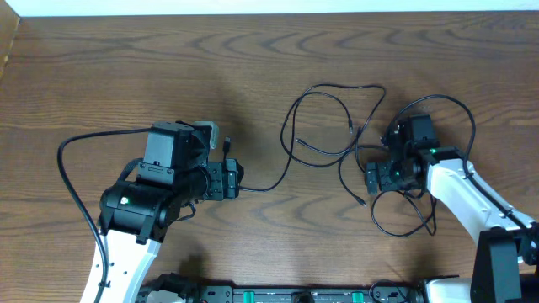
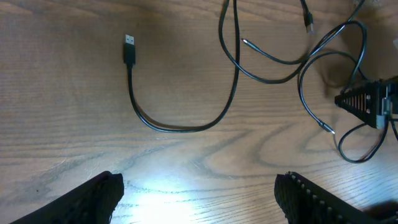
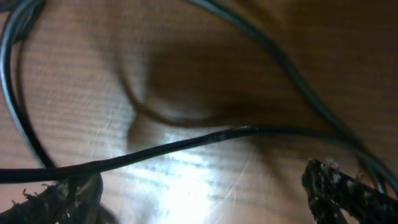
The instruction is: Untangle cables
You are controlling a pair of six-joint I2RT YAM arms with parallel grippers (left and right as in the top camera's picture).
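Several thin black cables (image 1: 337, 126) lie looped and crossing on the wooden table, centre to right. One black cable (image 2: 180, 127) ends in a USB plug (image 2: 129, 48), which also shows in the overhead view (image 1: 227, 141) beside my left gripper (image 1: 226, 181). In the left wrist view that gripper (image 2: 199, 196) is open and empty, just below this cable's curve. My right gripper (image 1: 375, 175) sits low in the loops on the right. In the right wrist view it (image 3: 199, 193) is open, with a black cable (image 3: 186, 143) running across the table just ahead of its fingers. No white cable is visible.
The wooden table (image 1: 126, 67) fills the view. The right arm's thicker black cable (image 1: 459, 114) arcs over the loops. The left arm's thick cable (image 1: 76, 168) curves along the left side. The right gripper also shows in the left wrist view (image 2: 367, 102).
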